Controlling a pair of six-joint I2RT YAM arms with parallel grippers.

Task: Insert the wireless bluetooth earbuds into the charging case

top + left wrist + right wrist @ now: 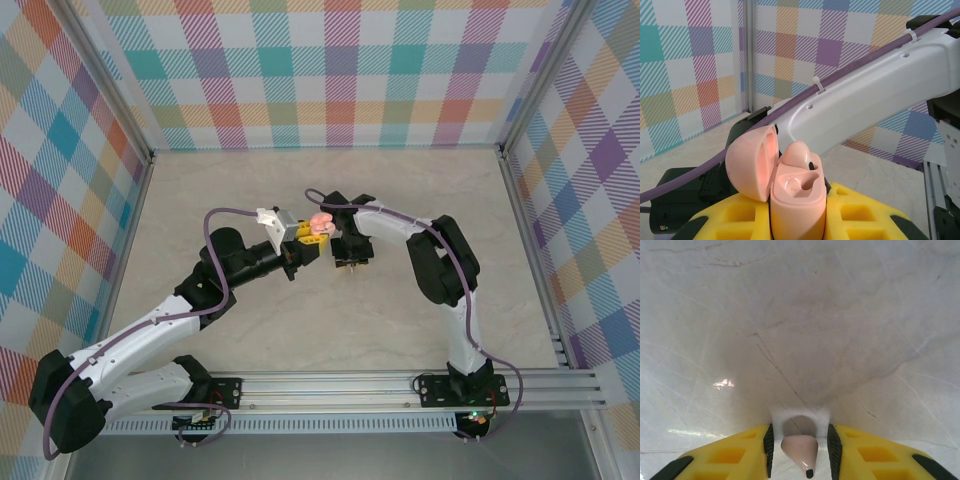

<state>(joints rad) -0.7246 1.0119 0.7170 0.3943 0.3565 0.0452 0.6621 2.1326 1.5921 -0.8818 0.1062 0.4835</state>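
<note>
Pink charging case (800,200), clamped upright between the yellow fingers of the left pincer (308,232), its lid (752,162) hinged open to one side. One pink earbud (799,152) sits in its seat. The neighbouring well (796,186) is empty.

The second earbud (800,454) lies between the black pads of the right pincer (800,440), dark-tipped stem towards the camera. Slivers of gap show on either side of it, so whether it is pinched or merely bracketed cannot be told.

Likely faults:
- **Loose hold:** a slack grip would let the earbud twist or drop onto the marbled bench (800,315) during the carry.
- **Misaligned stem:** a stem not lined up with the empty well would probably jam on the rim rather than seat.
- **Wrong approach side:** coming in from the lid side could knock the lid shut, and a sideways nudge could dislodge the seated earbud.
- **Crowding:** the right arm's white link (865,105) and purple cable (790,97) pass close behind the case, so a careless swing risks brushing it.

Pose:
- **Left arm:** it reaches forward and inward from its base, the wrist presenting the case mouth-up near the bench's centre.
- **Right arm:** it is folded at the elbow and bends back towards the middle. Its pincer points down at the bench, just beside the case.
</note>
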